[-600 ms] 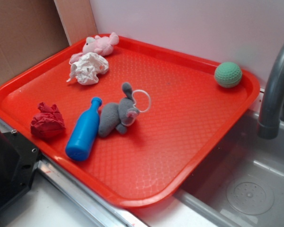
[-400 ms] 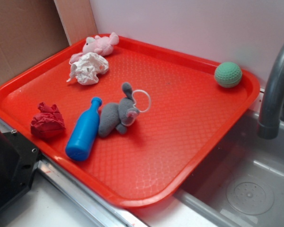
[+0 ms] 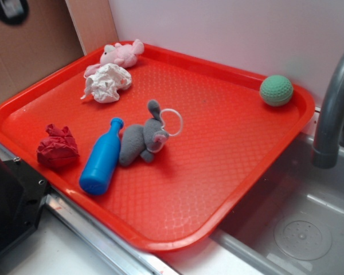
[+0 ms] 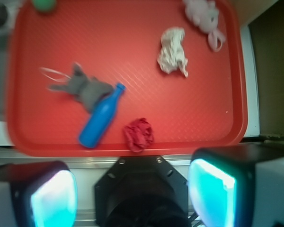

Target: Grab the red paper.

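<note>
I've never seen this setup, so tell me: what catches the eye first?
The big orange-red tray fills the view. Near its front-left edge lies the red paper, beside a blue bottle and a grey plush toy. A green ball sits alone in the far corner.

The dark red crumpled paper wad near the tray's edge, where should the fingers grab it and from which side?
Grip the dark red crumpled paper wad across its bulging middle, coming straight down from above. It sits low and lumpy on the orange-red plastic tray, apart from the blue plastic bottle, with bare tray on either side for the fingers.
</note>
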{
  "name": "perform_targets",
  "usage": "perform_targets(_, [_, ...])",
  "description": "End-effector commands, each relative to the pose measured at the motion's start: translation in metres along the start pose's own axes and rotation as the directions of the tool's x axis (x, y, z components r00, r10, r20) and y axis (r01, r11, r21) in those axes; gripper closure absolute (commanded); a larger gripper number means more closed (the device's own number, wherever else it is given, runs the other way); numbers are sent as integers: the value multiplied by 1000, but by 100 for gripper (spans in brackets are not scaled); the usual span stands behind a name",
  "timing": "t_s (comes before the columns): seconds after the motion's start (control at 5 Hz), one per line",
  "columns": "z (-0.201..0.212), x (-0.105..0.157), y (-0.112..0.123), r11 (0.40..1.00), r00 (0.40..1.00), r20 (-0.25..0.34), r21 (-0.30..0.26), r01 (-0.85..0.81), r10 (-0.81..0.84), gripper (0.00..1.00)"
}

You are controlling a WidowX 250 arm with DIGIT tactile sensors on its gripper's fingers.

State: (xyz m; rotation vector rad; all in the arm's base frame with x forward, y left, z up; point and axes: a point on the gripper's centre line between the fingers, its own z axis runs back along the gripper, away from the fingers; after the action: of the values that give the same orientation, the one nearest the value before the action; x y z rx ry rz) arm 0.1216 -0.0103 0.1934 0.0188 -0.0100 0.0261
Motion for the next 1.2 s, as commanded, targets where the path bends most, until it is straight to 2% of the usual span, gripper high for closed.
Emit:
perform_targets(0.0, [-64,15,9,997,997,9,-20,78,-78,0])
perform_targets(0.2, [-98,15,9,989,989,48,-42,143,-141,0])
perform_targets(0.4, [-129,16,-10,975,978,12,-75,209,-209,0])
perform_targets(0.6, [-149,0,-10,971,972,-37,-66,228,-231,0])
perform_targets(1.0, [-186,-6,5,974,968,-113,-52,222,-226,0])
